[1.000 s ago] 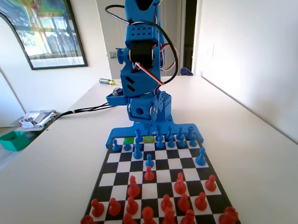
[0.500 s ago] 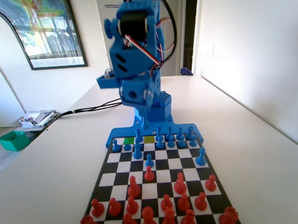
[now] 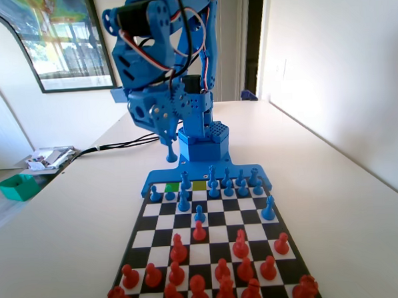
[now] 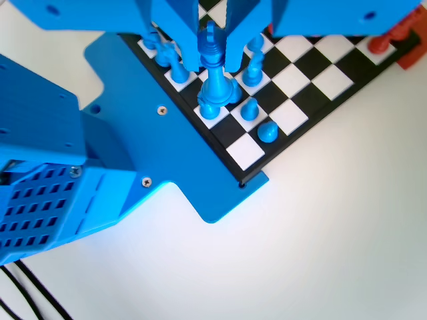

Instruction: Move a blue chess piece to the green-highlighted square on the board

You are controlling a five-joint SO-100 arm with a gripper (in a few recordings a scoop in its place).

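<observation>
The blue arm's pincer (image 4: 213, 57) gripped a tall blue plastic chess piece (image 4: 215, 83), raised above the black-and-white chequered chessboard (image 3: 223, 221).

desk (image 3: 335, 202): white, fills both lower sides of the fixed view
framed picture (image 3: 53, 43): upper left, on the wall
green tray (image 3: 17, 187): far left edge
black cables (image 3: 112, 147): left of centre, lying on the desk
</observation>
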